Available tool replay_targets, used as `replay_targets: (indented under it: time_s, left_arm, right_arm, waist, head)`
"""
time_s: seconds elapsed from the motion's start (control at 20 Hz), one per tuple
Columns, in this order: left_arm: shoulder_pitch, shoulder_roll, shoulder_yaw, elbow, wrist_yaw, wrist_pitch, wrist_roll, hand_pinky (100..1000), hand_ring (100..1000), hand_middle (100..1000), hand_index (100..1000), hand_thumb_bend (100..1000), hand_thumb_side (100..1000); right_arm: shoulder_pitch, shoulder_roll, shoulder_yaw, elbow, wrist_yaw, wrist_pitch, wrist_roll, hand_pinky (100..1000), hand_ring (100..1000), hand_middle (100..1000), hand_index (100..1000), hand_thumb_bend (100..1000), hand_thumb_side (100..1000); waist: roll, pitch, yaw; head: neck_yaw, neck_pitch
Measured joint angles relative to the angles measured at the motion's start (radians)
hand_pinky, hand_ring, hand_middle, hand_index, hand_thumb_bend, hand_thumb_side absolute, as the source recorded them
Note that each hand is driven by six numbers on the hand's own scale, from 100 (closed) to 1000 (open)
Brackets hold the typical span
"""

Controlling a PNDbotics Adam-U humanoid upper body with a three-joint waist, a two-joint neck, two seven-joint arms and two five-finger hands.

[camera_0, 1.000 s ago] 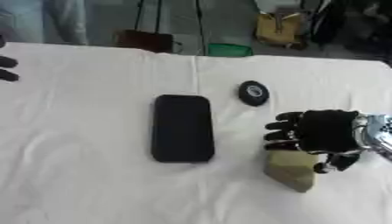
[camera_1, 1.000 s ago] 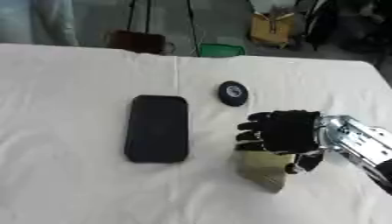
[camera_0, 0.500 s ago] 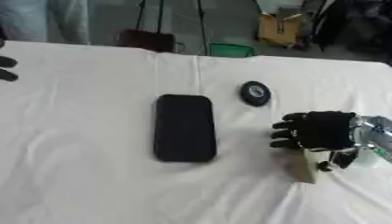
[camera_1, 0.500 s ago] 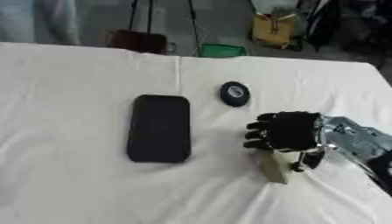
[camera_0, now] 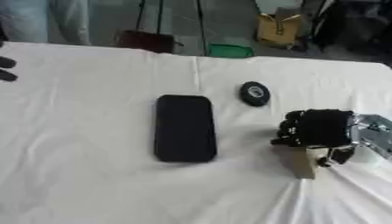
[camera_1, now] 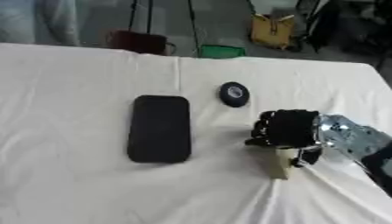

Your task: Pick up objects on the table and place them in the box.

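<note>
My right hand [camera_0: 320,127] comes in from the right, fingers curled over the top of a small tan block [camera_0: 305,162] that stands on edge on the white cloth. A black flat rectangular case [camera_0: 183,127] lies at the middle of the table, left of the hand. A small black round disc [camera_0: 254,93] with a pale centre sits just beyond the hand. At the far left edge, only dark fingertips of my left hand [camera_0: 6,69] show. No box appears in either view.
The white tablecloth [camera_0: 84,175] is wrinkled beside the tan block, at the lower right. Beyond the table's far edge are a yellow bag [camera_0: 277,29], a green item [camera_0: 229,51] and a dark red thing [camera_0: 144,40] on the floor.
The tan block has tipped from lying flat to standing on edge under my right hand, which has shifted slightly right and away from me. The case and disc stay put.
</note>
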Motion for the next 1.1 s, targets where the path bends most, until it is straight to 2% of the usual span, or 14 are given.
replay_targets:
  time_s: [0.05, 0.15, 0.7, 1.1]
  left_arm:
    - [0.000, 0.000, 0.000, 0.000, 0.000, 0.000, 0.000, 655, 703, 751, 891, 184, 1000]
    - [0.000, 0.000, 0.000, 0.000, 0.000, 0.001, -0.001, 655, 703, 751, 890, 185, 1000]
    - [0.000, 0.000, 0.000, 0.000, 0.000, 0.002, 0.000, 655, 703, 751, 890, 187, 1000]
    - [0.001, 0.000, 0.001, 0.000, 0.001, 0.004, 0.002, 655, 704, 751, 890, 187, 1000]
  right_arm:
    - [0.004, -0.002, -0.001, -0.002, 0.000, 0.003, -0.013, 733, 690, 544, 524, 303, 298]
    - [0.009, -0.010, -0.005, -0.009, 0.000, 0.009, -0.039, 739, 693, 540, 523, 283, 323]
    - [0.038, -0.047, -0.033, -0.067, -0.003, 0.046, -0.109, 763, 715, 551, 545, 270, 348]
    - [0.016, -0.098, -0.082, -0.189, -0.037, 0.087, -0.141, 765, 715, 559, 552, 297, 344]
  waist:
    - [-0.001, 0.000, -0.001]
    - [-0.002, 0.000, -0.002]
    - [-0.012, -0.001, -0.009]
    - [-0.016, -0.010, -0.015]
  head:
    - [0.000, 0.000]
    - [-0.001, 0.000]
    - [-0.002, 0.000]
    - [-0.001, -0.007]
